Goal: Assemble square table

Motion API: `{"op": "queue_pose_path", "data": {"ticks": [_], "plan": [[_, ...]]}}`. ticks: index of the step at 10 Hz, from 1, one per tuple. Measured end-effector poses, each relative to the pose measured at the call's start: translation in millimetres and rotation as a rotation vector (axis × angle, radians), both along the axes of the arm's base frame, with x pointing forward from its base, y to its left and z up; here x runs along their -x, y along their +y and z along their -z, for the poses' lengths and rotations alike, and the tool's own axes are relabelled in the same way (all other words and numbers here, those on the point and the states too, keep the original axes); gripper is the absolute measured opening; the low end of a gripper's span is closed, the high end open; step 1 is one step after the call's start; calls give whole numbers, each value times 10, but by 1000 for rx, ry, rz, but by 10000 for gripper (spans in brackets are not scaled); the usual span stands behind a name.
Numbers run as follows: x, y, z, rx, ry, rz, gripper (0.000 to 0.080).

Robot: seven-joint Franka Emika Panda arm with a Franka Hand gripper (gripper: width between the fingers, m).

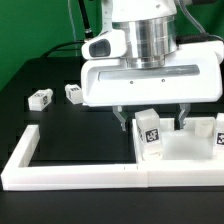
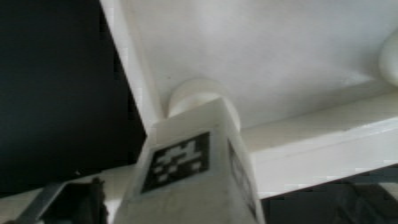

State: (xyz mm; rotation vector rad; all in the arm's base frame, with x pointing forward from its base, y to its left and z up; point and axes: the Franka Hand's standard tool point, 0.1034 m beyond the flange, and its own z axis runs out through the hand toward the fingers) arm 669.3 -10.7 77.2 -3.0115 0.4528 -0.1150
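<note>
The square table's white slab (image 1: 186,151) lies against the border wall at the exterior view's right. One white tagged leg (image 1: 150,135) stands upright on the slab, its far end seated at a corner socket (image 2: 192,95) in the wrist view. A second tagged leg (image 1: 217,135) stands at the slab's right edge. My gripper (image 1: 152,120) hangs over the first leg, open, with one finger on each side and a gap to each. In the wrist view that leg (image 2: 192,165) fills the middle between the dark fingers (image 2: 71,203).
Two loose white legs (image 1: 40,98) (image 1: 73,93) lie on the black table at the exterior view's left. The long white L-shaped border wall (image 1: 80,177) runs along the front and up the left side.
</note>
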Motion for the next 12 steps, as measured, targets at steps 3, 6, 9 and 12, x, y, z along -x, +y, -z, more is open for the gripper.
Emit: {"op": "queue_pose_path", "data": {"ticks": [3, 6, 9, 12], "plan": [[2, -4, 1, -15, 15, 180, 285], [3, -12, 3, -33, 31, 381, 289], [4, -38, 23, -97, 74, 855, 289], [33, -146, 63, -246, 141, 1259, 291]]}}
